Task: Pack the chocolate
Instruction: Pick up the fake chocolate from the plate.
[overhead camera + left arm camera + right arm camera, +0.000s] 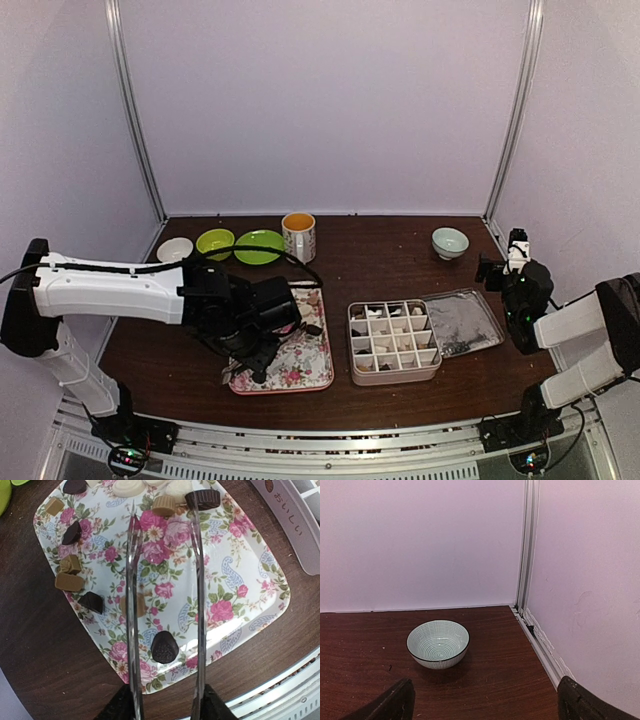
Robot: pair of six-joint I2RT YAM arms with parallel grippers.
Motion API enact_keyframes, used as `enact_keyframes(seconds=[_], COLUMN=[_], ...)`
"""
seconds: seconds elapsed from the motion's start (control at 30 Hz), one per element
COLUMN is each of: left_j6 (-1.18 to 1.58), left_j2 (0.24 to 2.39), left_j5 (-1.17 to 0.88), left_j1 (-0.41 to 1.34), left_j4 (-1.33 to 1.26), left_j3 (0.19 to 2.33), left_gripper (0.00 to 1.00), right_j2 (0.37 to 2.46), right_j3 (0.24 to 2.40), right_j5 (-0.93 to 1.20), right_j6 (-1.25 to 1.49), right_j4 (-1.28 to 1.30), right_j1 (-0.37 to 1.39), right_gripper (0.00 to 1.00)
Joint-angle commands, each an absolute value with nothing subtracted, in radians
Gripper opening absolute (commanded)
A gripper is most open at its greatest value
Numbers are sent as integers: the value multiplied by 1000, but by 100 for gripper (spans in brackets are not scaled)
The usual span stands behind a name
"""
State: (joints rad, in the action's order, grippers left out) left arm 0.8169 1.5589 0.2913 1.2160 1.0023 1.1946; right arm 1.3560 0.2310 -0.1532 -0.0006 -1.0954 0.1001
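My left gripper (262,345) (165,702) is shut on metal tongs (132,605) held over the floral tray (300,365) (240,570). The tong arms stand apart and nothing is gripped between them. A dark chocolate (164,647) lies on the tray between the arms. A tan piece (164,505) and a dark cup (203,499) lie near the tong tips. More tan, dark and white pieces lie along the tray's left and far edges. The pink compartment box (393,342) holds several pieces. My right gripper (500,265) (485,705) is open and empty at the far right.
The box lid (462,320) lies right of the box. A mug (298,236), two green dishes (215,243) (259,246) and a white dish (174,249) stand at the back left. A teal bowl (450,242) (438,643) stands at the back right, near the wall.
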Motion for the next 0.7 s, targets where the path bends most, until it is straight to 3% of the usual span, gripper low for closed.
enact_keyframes(seconds=[0.0, 0.67], left_j6=[788, 783], left_j2=[1580, 1640], left_j5=[300, 346], left_j1=[1206, 1194], left_j4=[999, 961], left_j3=[1229, 1239], left_gripper=[44, 43], right_j2=[1358, 1357], right_j3=[245, 245], right_j5=[-153, -153], right_j6=[0, 0], right_j4=[-1095, -1095], right_j1=[94, 94], right_gripper=[100, 100])
